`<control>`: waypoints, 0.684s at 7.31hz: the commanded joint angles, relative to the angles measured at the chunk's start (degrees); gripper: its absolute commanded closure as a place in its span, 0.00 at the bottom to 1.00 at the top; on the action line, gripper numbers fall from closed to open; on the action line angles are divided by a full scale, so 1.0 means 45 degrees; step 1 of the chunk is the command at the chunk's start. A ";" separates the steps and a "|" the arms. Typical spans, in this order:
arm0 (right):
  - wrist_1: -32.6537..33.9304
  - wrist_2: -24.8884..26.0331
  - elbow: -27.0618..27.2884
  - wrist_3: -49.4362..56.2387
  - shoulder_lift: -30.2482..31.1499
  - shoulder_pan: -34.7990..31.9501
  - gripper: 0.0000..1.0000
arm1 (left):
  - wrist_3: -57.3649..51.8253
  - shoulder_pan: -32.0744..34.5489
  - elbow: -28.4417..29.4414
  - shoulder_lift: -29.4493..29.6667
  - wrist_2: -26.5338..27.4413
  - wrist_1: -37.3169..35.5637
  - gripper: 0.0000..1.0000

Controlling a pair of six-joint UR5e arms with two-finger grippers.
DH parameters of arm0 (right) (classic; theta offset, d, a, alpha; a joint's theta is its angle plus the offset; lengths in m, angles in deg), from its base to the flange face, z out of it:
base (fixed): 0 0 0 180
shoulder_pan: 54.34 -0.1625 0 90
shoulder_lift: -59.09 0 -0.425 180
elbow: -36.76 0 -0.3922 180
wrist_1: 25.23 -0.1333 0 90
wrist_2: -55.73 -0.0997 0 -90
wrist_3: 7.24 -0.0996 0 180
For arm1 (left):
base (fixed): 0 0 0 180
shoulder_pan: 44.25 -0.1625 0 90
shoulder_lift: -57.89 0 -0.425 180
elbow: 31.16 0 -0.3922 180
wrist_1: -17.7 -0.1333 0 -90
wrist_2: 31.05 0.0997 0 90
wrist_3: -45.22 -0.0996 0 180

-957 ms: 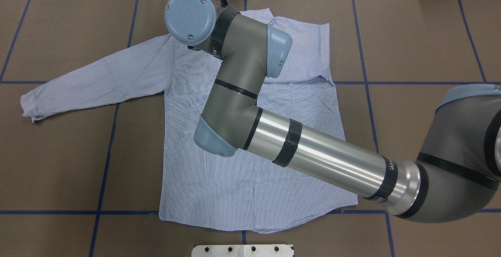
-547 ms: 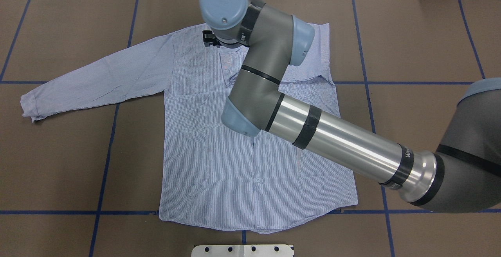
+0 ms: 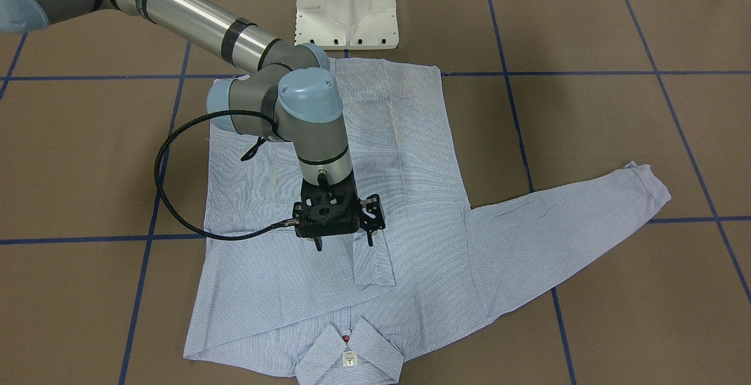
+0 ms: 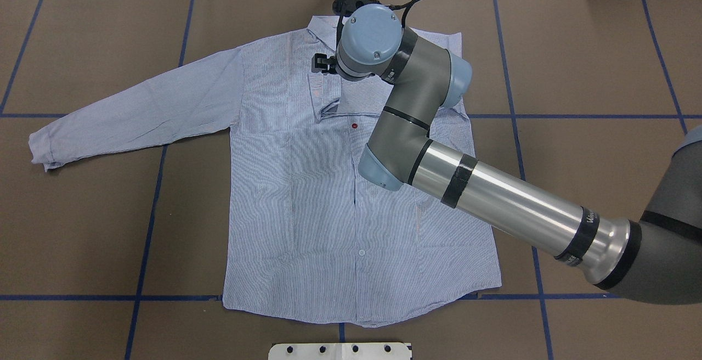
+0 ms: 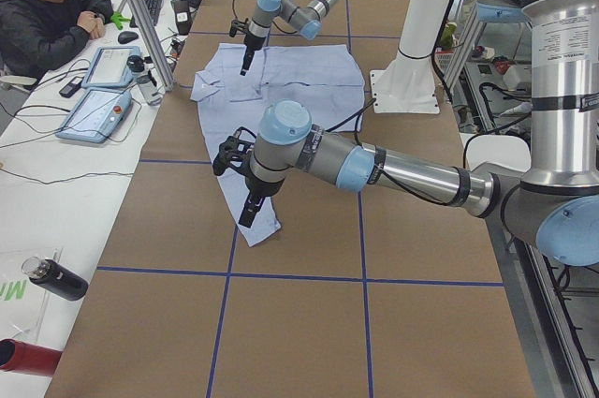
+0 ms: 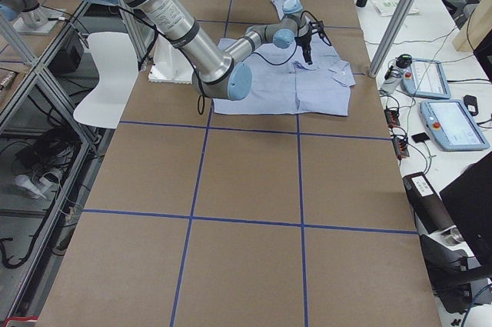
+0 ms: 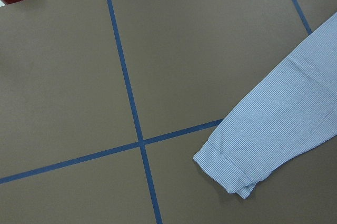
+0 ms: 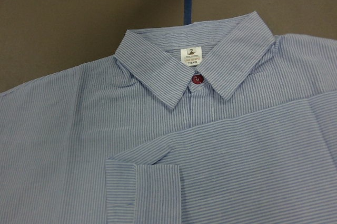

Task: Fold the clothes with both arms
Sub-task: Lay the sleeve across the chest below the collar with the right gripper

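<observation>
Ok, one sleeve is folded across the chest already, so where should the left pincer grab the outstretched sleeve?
Probably at the cuff, coming straight down with the left pincer. The outstretched sleeve lies flat and straight, the cuff is its free end, and bare table surrounds it.

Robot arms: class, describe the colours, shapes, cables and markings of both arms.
The right arm and left arm share silver tubes, dark grey housings, round light-blue joint caps and black bands, one lettered white. Each ends in black jaws. A black braided cable loops to the right wrist.
</observation>
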 commanded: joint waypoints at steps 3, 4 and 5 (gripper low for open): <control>-0.0414 0.0427 -0.0833 -0.1510 -0.0156 0.0603 0.14 | 0.0000 0.0017 0.0007 0.0000 0.0000 -0.0015 0.00; -0.0414 0.0699 -0.1085 -0.1782 -0.0330 0.0739 0.18 | 0.0000 0.0017 0.0007 0.0000 0.0000 -0.0015 0.00; -0.0724 0.0992 -0.1532 -0.1843 -0.0603 0.0876 0.19 | 0.0000 0.0017 0.0007 0.0000 0.0000 -0.0015 0.00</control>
